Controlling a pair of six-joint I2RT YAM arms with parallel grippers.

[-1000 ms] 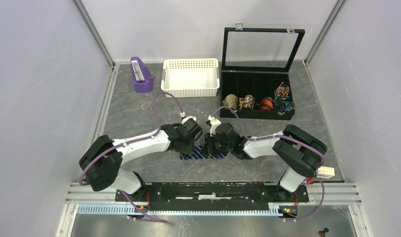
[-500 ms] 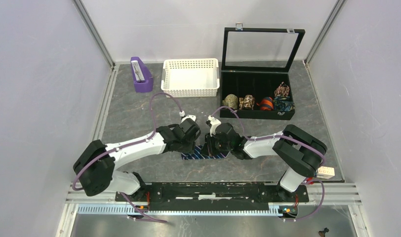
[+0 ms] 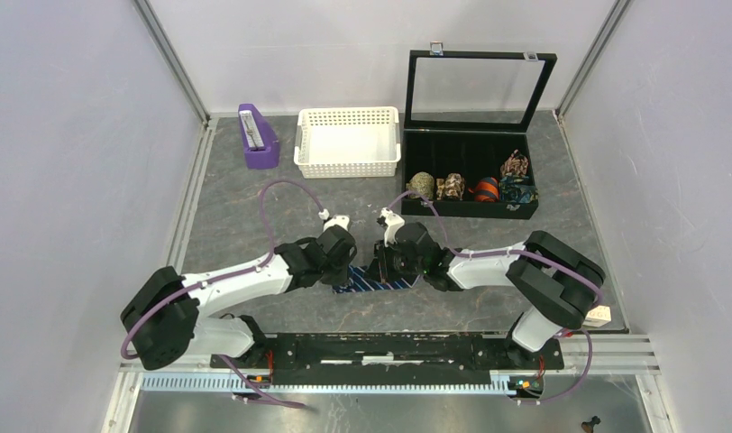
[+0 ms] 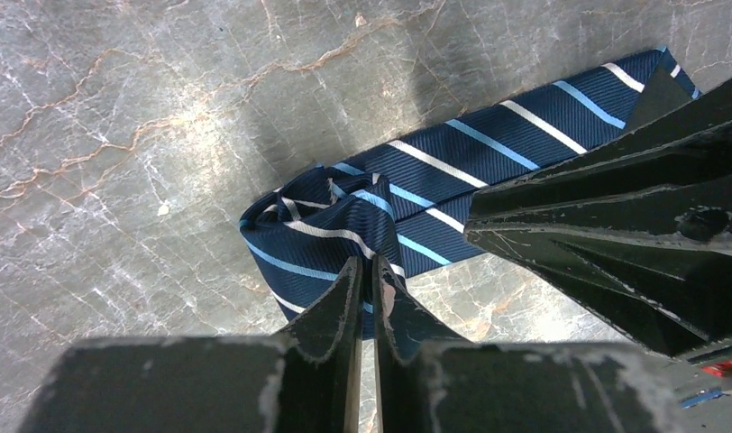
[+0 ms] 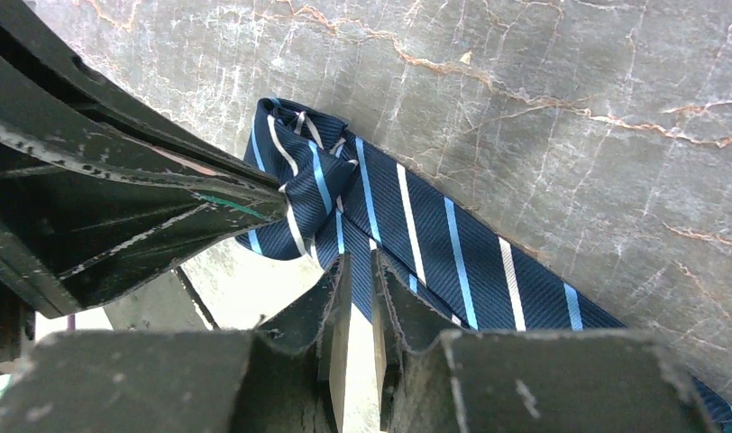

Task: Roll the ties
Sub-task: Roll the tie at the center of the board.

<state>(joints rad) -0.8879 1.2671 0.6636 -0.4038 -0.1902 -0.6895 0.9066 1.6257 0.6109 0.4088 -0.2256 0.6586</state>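
The tie (image 3: 380,281) is dark navy with thin light-blue and white stripes and lies flat on the grey table between my two grippers. Its left end is curled into a small loose coil (image 4: 326,216). My left gripper (image 4: 369,271) is shut on the near edge of that coil. In the top view it (image 3: 346,268) sits at the tie's left end. My right gripper (image 5: 360,266) is nearly shut and empty, just above the near edge of the flat strip (image 5: 434,244) just beside the coil. From above it (image 3: 386,267) faces the left one, almost touching.
An open black box (image 3: 480,209) at the back right holds several patterned rolls, one of them olive (image 3: 422,186). A white basket (image 3: 347,140) and a purple holder (image 3: 257,137) stand at the back. Grey walls close in both sides.
My left gripper has closed on the coiled end of the tie, and the left arm has swung slightly down and left. The right gripper has stayed nearly shut and in place.
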